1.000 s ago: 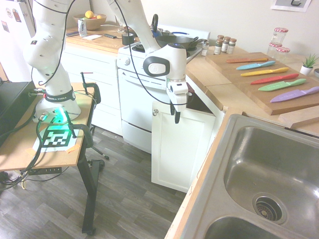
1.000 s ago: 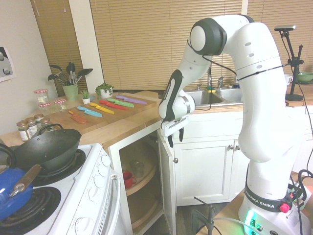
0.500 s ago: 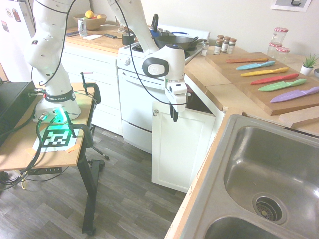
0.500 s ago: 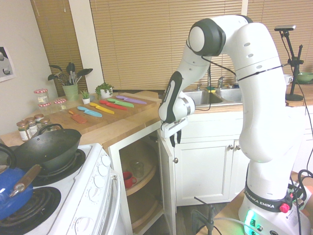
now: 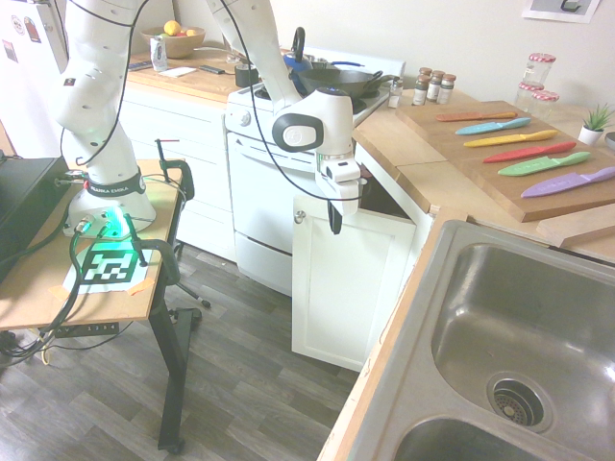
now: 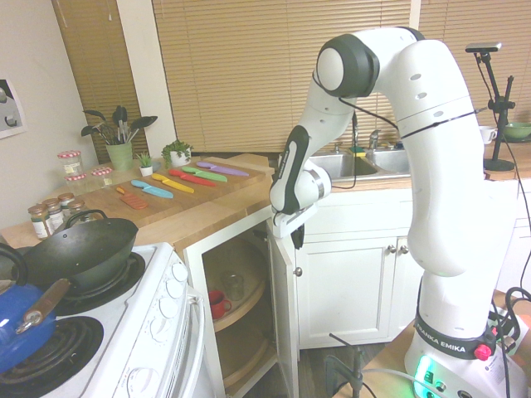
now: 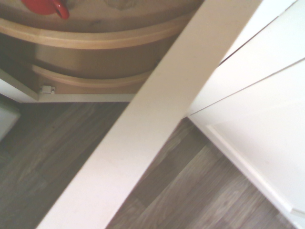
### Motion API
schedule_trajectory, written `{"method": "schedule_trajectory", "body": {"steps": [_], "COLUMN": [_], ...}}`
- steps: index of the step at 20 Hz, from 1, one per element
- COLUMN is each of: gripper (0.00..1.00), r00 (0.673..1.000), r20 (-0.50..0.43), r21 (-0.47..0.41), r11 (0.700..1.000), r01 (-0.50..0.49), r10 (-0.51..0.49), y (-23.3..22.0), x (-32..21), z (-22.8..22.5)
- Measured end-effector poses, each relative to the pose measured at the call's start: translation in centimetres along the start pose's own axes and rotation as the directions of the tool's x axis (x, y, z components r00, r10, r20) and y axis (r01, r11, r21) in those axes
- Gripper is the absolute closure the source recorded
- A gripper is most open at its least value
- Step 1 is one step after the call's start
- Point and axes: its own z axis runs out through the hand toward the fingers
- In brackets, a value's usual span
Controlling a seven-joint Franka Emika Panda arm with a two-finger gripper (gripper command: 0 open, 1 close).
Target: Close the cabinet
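The cabinet (image 5: 351, 279) door stands wide open beside the oven (image 5: 258, 202), and the claw (image 5: 333, 226), fingers pressed together and empty, hangs by the door's top edge; a glancing push could slide off and leave it ajar

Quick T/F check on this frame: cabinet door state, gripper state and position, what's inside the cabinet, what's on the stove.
1. The cabinet door is fully shut. False: it stands open, with the curved shelves showing.
2. The gripper is shut. True.
3. The gripper is clamped on the door's knob. False: it hangs by the door's top edge, with the knob off to one side.
4. A red cup sits on a shelf inside the cabinet. True.
5. A dark wok sits on the stove. True.
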Motion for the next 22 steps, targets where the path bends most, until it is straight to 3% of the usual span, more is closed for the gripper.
{"method": "schedule_trajectory", "body": {"steps": [7, 22], "gripper": [1.0, 1.0], "r00": [0.99, 0.984], "r20": [-0.061, -0.022], "r21": [-0.019, -0.034], "r11": [0.992, 0.984], "r01": [0.128, 0.177], "r10": [-0.129, -0.178], "y": [-3.4, -8.6], "x": [-1.6, -2.8], "z": [-1.1, -3.1]}}
